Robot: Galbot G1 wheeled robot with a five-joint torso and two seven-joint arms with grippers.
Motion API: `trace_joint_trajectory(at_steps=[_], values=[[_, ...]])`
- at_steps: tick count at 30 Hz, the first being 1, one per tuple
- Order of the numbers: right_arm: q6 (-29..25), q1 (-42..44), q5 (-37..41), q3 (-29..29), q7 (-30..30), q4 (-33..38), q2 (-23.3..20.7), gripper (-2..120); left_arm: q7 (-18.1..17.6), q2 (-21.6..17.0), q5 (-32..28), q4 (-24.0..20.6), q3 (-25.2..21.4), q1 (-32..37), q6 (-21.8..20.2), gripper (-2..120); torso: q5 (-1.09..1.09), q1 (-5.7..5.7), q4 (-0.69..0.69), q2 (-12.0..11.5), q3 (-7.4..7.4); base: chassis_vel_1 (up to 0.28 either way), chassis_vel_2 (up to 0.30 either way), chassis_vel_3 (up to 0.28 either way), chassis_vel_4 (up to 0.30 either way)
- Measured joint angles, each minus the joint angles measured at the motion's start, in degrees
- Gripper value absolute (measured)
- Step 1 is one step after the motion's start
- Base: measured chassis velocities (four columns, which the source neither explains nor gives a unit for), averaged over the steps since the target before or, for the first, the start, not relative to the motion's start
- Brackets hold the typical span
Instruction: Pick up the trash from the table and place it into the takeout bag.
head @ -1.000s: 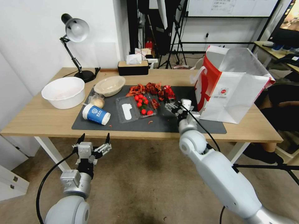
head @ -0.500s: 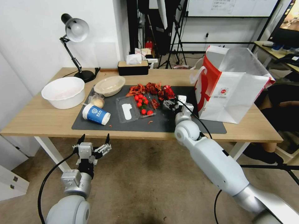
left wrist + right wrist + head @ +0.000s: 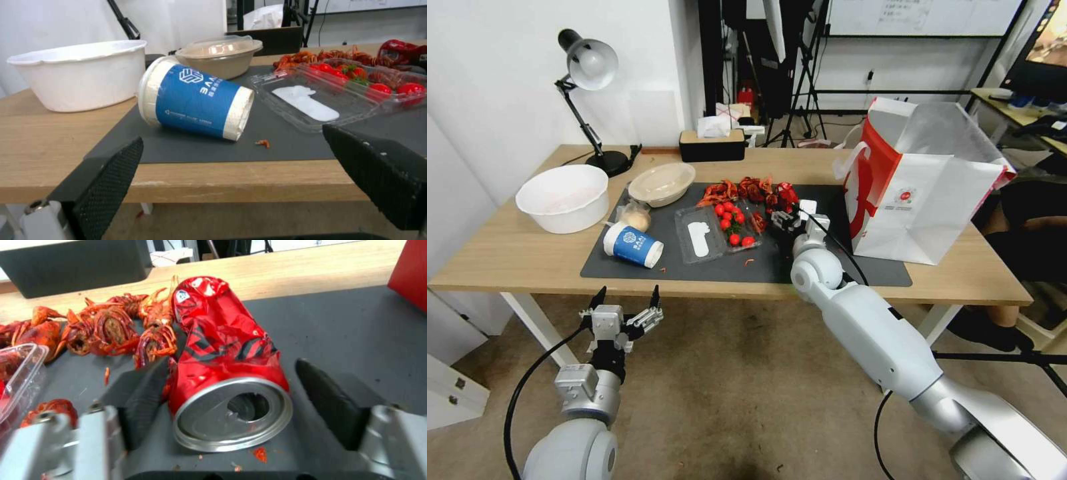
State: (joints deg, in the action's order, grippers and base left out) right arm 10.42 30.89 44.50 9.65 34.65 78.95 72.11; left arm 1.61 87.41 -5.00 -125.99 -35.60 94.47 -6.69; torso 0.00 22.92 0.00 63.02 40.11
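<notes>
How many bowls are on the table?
2. A big white bowl sits on the bare wood at the robot's left end of the table. A beige shallow bowl with a clear lid sits at the mat's far left corner.

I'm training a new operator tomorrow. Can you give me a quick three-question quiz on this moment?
1. True or false: the right end effector is shut on the crushed red can.
2. The blue-and-white paper cup on the grey mat is: A) standing upright, B) lying on its side, C) standing upside down.
3. Where is the left end effector, and is it holding anything?

Key
1. False. Its fingers are open, one on each side of the can.
2. B.
3. Below the front edge of the table, open and holding nothing.
</notes>
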Motion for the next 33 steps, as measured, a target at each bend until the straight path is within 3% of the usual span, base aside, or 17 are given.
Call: trace_joint_trajectory(at_steps=[6,16,27,33], values=[[0.2,0.4,0.0,0.0,0.4,0.3,0.0,51,0.0,0.1,0.0,0.0,0.0,0.2,0.2,100,0.00,0.00,0.00,0.0,0.00,0.000,0.000,0.000,0.000],[-1.1,1.5,0.8,-2.6,-0.4,6.4,-1.0,51,0.0,0.2,0.2,-0.1,0.0,0.5,0.4,100,0.01,0.00,0.00,0.0,0.00,0.000,0.000,0.000,0.000],[-12.8,2.1,3.7,-9.2,-19.1,18.5,-6.6,51,0.0,0.5,0.7,-0.4,0.5,0.8,0.6,100,0.01,-0.01,0.00,0.0,-0.01,0.000,0.000,0.000,0.000],[-12.3,1.9,3.1,-17.7,-19.0,22.4,-8.8,51,0.0,0.7,1.5,-0.8,0.7,1.0,0.6,100,0.01,0.00,0.00,0.0,0.00,0.000,0.000,0.000,0.000]])
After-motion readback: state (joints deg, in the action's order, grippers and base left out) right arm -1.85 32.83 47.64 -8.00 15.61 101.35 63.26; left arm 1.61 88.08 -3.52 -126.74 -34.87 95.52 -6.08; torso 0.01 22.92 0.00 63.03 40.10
